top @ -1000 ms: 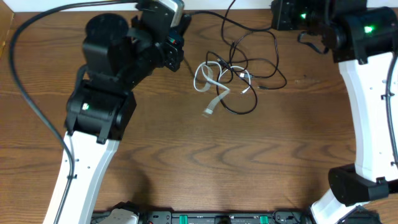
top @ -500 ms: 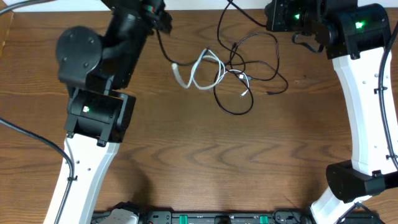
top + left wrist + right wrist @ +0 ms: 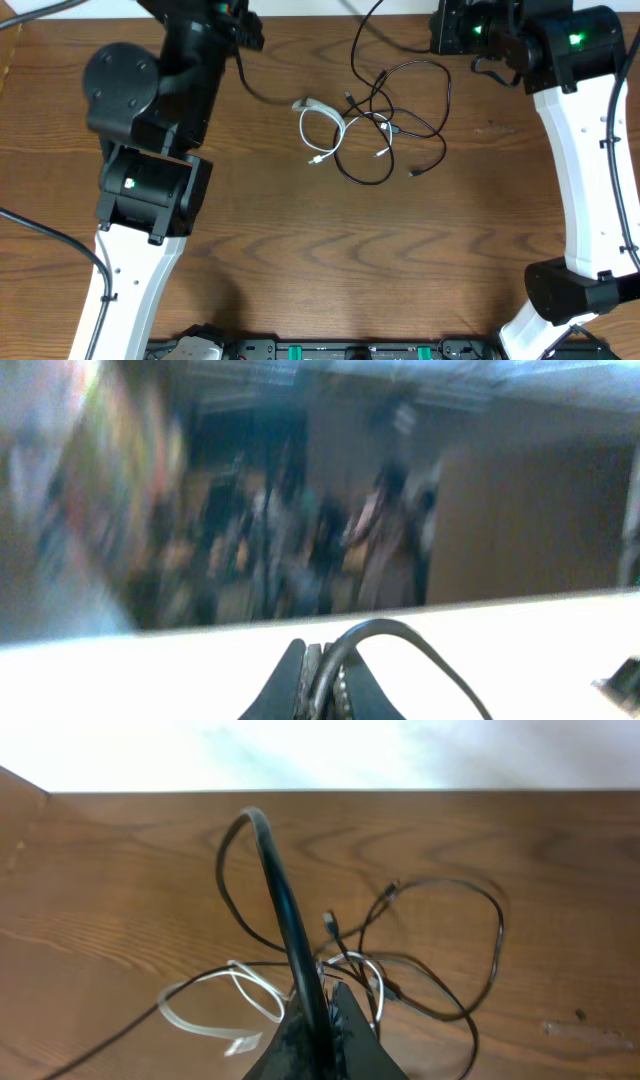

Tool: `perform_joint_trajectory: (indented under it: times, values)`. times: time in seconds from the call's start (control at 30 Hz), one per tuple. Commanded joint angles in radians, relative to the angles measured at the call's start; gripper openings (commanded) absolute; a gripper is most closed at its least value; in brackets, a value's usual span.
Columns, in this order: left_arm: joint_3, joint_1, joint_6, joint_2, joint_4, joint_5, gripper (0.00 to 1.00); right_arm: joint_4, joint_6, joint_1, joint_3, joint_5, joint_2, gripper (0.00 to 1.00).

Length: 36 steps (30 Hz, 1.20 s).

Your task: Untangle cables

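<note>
Wood table (image 3: 300, 260): left gripper (image 3: 322, 678) clamps a black cable (image 3: 400, 632), right gripper (image 3: 325, 1020) clamps the other black cable (image 3: 275, 880). White cable (image 3: 322, 122) sits btwn them, knotted w/ both. Untangling looks barely begun.

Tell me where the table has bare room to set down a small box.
The wide front of the brown wooden table, between the white left arm and white right arm, is bare. A smaller patch lies between the thin black cables and that arm. Crowded: the far middle, around the thin white cable.
</note>
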Motion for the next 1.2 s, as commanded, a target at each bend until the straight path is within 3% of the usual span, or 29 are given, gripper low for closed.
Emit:
perform_joint_trajectory:
  times: [0.0, 0.17, 0.33, 0.47, 0.7, 0.77, 0.87, 0.97, 1.03, 1.17]
  values:
    - [0.021, 0.008, -0.004, -0.006, -0.188, -0.101, 0.07, 0.015, -0.056, -0.004, -0.041, 0.012, 0.042, 0.01]
    - [0.021, 0.012, -0.008, 0.015, -0.478, -0.217, 0.08, 0.064, -0.129, 0.010, -0.058, -0.034, 0.099, 0.01]
    - [0.021, 0.040, -0.060, 0.074, -0.708, -0.221, 0.07, 0.101, -0.132, 0.019, -0.059, -0.034, 0.184, 0.01]
    - [0.021, 0.062, -0.135, 0.147, -0.853, -0.217, 0.07, 0.120, -0.132, 0.014, -0.059, -0.034, 0.267, 0.01]
    - [0.021, 0.065, -0.228, 0.272, -0.959, -0.213, 0.08, 0.141, -0.132, 0.000, -0.059, -0.034, 0.368, 0.03]
    - [0.019, 0.065, -0.268, 0.312, -0.970, -0.213, 0.07, 0.140, -0.144, 0.000, -0.059, -0.037, 0.385, 0.16]
    - [0.019, 0.065, -0.332, 0.384, -0.975, -0.213, 0.07, 0.134, -0.195, 0.002, -0.058, -0.072, 0.385, 0.59]
    - [0.019, 0.065, -0.380, 0.444, -0.975, -0.213, 0.07, 0.118, -0.229, 0.003, -0.056, -0.121, 0.370, 0.80]
    - [0.019, 0.065, -0.390, 0.481, -0.972, -0.211, 0.08, 0.090, -0.251, 0.004, -0.055, -0.148, 0.357, 0.83]
    - [0.019, 0.092, -0.436, 0.539, -0.948, -0.209, 0.07, 0.029, -0.323, 0.013, -0.056, -0.223, 0.350, 0.80]
